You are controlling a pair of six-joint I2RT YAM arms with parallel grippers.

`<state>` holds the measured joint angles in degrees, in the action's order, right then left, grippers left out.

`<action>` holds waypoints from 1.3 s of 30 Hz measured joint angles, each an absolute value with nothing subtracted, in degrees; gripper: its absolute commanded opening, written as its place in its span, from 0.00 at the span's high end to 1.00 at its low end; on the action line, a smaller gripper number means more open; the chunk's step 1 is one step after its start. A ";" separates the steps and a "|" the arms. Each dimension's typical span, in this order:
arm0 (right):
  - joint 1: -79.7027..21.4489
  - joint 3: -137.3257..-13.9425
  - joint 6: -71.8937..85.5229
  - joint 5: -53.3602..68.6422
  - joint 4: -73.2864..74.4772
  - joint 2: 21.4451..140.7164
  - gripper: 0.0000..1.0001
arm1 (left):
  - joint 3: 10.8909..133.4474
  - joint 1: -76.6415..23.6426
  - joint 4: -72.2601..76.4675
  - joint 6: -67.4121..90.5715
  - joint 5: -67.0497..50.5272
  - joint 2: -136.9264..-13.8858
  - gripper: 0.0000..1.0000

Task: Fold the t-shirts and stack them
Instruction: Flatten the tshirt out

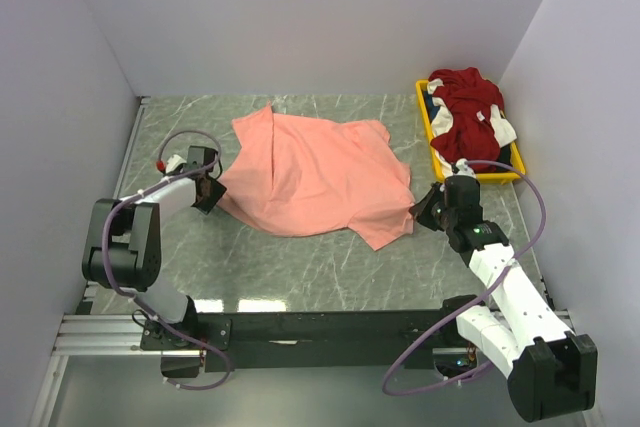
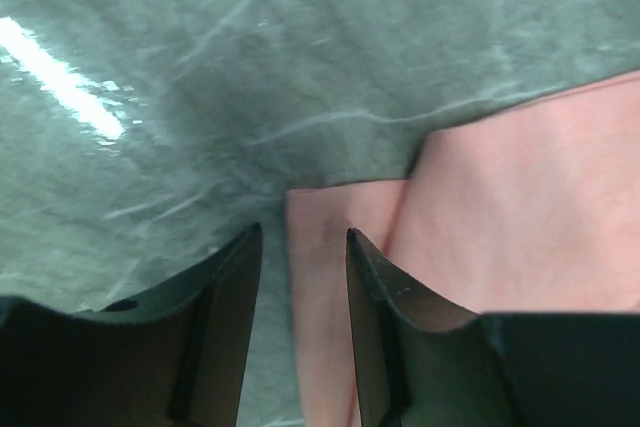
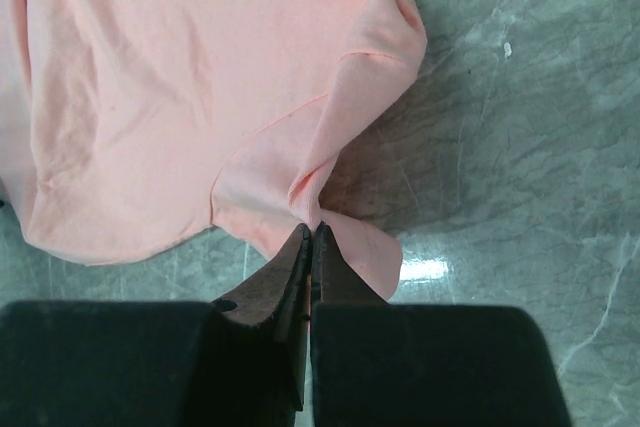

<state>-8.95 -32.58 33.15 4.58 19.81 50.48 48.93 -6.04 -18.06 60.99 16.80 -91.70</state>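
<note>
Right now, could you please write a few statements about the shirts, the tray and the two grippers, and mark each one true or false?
1. The plain salmon-pink cloth t-shirt lies spread out on the grey marbled table. True.
2. The right gripper is wide open over bare table. False: it is shut on a fold at the pink shirt's edge.
3. The dark red and white shirt sits bunched in the yellow plastic tray. True.
4. The left gripper is clamped on the pink shirt. False: its jaws stand apart at the shirt's edge.
</note>
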 measured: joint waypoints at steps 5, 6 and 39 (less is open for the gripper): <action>-8.80 -32.58 33.10 4.58 19.66 50.54 1.00 | 51.22 -7.99 -18.09 61.60 18.15 -94.06 0.67; -8.75 -32.58 33.10 4.58 19.66 50.54 1.00 | 51.57 -8.34 -18.04 61.80 18.31 -94.39 0.78; -7.86 -76.34 32.10 2.24 40.36 44.49 1.00 | 67.55 -9.04 -38.92 55.55 23.40 -42.70 1.00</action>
<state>-7.86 -76.34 32.10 2.24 40.36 44.49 67.55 -9.04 -38.92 55.55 23.40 -42.70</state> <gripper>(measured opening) 0.009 0.012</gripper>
